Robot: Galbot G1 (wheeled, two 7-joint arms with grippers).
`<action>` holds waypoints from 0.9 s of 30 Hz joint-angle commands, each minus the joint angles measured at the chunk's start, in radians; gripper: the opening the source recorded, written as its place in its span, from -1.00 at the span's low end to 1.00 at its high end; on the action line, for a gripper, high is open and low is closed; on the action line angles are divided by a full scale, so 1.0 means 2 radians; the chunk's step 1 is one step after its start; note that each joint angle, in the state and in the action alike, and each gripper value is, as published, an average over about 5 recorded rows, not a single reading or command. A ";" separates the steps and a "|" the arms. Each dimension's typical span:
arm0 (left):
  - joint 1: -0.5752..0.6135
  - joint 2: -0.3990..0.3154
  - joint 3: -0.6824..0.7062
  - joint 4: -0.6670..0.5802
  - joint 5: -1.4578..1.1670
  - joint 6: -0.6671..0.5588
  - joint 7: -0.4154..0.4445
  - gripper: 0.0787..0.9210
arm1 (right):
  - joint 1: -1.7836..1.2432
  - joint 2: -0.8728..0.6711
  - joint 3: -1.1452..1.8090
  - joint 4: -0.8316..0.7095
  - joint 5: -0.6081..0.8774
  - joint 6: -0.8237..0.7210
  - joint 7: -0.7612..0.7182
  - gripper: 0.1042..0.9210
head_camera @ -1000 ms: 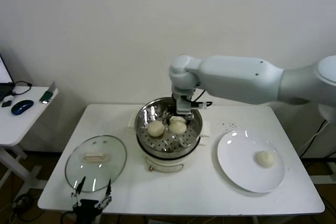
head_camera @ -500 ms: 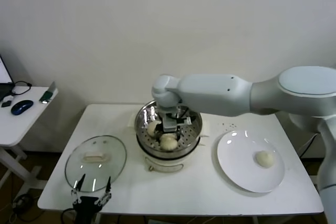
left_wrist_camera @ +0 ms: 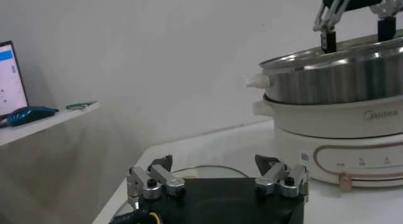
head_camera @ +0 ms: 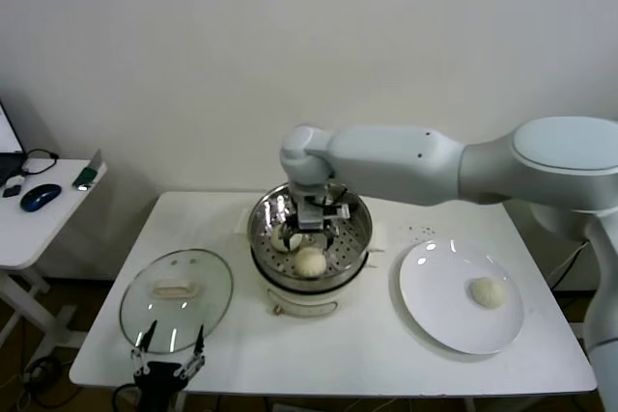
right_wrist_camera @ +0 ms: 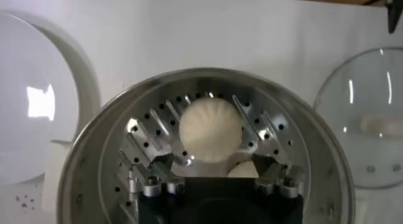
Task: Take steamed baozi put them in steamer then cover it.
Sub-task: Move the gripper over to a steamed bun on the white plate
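Left gripper (head_camera: 169, 366) parked at the bottom edge of the head view, lower left, fingers spread, holding nothing. Black body, thin metal fingers (left_wrist_camera: 143, 184).

Just behind it: the cover (head_camera: 176, 298), lying flat on the white table (head_camera: 367, 349). Clear glass disc, metal rim, cream oblong handle on top.

Lower right: flat glossy white plate (head_camera: 439, 287) with one baozi (head_camera: 488, 291) on it, right of centre. Smooth, domed, cream dough.

Centre of frame: the steamer (head_camera: 311, 243). Shiny steel pot, perforated tray, sitting in a cream base with a small control panel at the front. In the tray, one bun (head_camera: 310, 261) sits toward the near side, clear of the fingers; a second (head_camera: 283, 236) shows partly behind it to the left. Right wrist view shows the pleated top of the near bun (right_wrist_camera: 210, 129) and the edge of another bun (right_wrist_camera: 242, 170) beside it.

Right gripper (head_camera: 319, 215) hangs over the steamer's middle, jaws released, nothing between them. Its big matte white arm (head_camera: 454, 163) comes in from the right edge.

Far left: a side table (head_camera: 29, 209) with a blue mouse (head_camera: 41, 197). Plain white wall behind.
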 commanded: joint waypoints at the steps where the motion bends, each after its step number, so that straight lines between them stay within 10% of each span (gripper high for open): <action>1: 0.000 0.002 0.001 0.002 0.001 -0.001 0.000 0.77 | 0.101 -0.093 -0.070 0.007 0.135 -0.177 0.047 0.76; 10: 0.000 0.003 0.005 0.003 0.001 -0.004 0.000 0.77 | 0.112 -0.255 -0.106 0.055 0.303 -0.382 0.083 0.76; 27: 0.002 -0.006 0.001 -0.002 0.005 0.002 -0.001 0.77 | -0.170 -0.466 0.091 0.034 0.109 -0.381 0.026 0.76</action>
